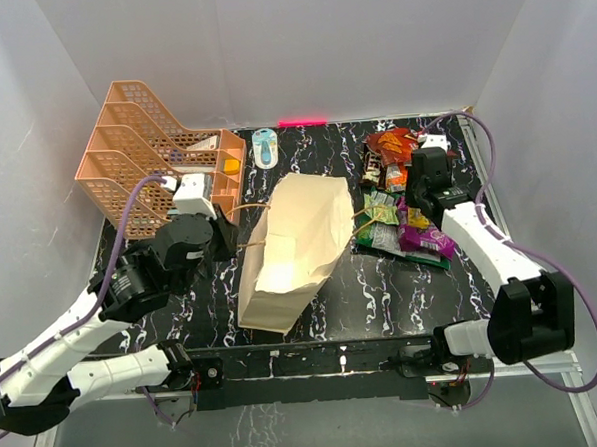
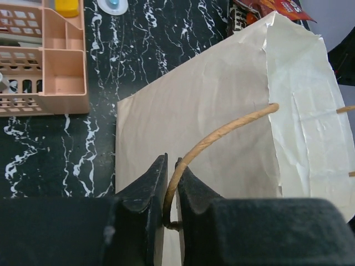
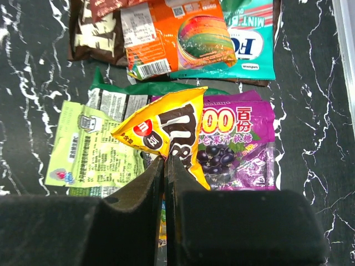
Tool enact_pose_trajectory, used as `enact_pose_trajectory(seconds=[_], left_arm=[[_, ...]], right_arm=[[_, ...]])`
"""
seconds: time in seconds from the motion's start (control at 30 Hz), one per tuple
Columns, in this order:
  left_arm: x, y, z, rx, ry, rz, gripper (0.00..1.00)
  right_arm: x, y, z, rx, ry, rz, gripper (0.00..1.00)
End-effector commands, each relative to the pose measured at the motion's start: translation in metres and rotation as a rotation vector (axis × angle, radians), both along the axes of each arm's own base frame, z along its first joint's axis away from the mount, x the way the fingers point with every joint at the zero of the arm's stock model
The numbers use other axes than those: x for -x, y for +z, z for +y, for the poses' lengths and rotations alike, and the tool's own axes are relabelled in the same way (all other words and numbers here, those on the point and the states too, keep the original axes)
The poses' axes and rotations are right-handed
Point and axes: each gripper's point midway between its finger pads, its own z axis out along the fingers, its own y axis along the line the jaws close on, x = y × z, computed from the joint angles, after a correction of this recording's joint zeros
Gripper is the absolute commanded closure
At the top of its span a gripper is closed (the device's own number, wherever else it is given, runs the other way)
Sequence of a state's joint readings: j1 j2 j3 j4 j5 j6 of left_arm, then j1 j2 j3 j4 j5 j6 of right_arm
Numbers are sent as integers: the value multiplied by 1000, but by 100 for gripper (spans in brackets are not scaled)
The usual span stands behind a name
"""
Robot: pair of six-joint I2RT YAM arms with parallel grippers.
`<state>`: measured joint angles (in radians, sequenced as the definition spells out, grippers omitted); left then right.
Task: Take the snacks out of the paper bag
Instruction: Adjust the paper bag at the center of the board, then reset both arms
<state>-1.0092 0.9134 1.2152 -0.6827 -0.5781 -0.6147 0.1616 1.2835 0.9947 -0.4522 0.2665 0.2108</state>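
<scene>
black marbled tabletop [image 1: 352, 291] holds the paper bag [image 1: 290, 249], standing upright at centre. the left gripper [image 2: 171, 166] is clamped on its cord handle [image 2: 222, 133]. just right of the bag the snacks [image 1: 389, 229] lie in a loose pile, where the right gripper [image 3: 165, 163] pinches a yellow packet [image 3: 166, 124] over the purple pouch [image 3: 238, 144]. a peach rack [image 1: 145, 151] stands at the far left.

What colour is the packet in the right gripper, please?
Yellow packet with brown markings, best in right wrist view.
</scene>
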Motion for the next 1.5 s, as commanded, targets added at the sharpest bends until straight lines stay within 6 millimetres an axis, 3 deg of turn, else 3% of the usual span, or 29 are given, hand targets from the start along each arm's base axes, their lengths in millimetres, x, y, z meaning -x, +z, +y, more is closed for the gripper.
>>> enact_pose_trajectory(seconds=[0.0,0.23,0.3,0.33,0.4,0.47,0.53,0.63,0.7,0.83,0.93,1.03,1.1,1.23,1.47], left_arm=[[2,5,31,-30,84,-33,86],[5,23,51,-39,112,-82,60],[5,33,57,-43,118,-109,56],[5,40,60,-41,122,-123,49],[5,54,65,-30,127,-156,37],[6,70,71,-19,130,-190,32],[7,80,76,-15,143,-209,23],[8,88,86,-17,164,-232,20],[8,92,91,-13,181,-246,19],[10,92,90,24,184,-227,13],[15,98,88,61,161,-217,6],[19,116,85,81,114,-243,1],[18,129,81,60,87,-267,1],[10,171,75,8,50,-366,2],[11,261,70,98,2,-612,1]], right_arm=[[-11,-6,-10,53,-38,-7,92],[-7,-34,-19,124,-45,82,92],[-5,-39,-18,125,-38,107,89],[-4,-40,-15,113,-24,120,84],[-4,-33,-6,77,8,129,64],[-3,-20,0,49,32,122,50],[0,-6,3,41,47,103,43],[3,23,3,36,62,39,30],[2,37,14,-5,113,-20,26],[6,46,69,-190,319,-55,25],[10,61,86,-278,361,-104,22],[11,95,84,-304,336,-181,3],[17,129,83,-317,331,-226,2],[42,220,84,-288,429,-402,2],[106,349,64,-229,444,-687,2]])
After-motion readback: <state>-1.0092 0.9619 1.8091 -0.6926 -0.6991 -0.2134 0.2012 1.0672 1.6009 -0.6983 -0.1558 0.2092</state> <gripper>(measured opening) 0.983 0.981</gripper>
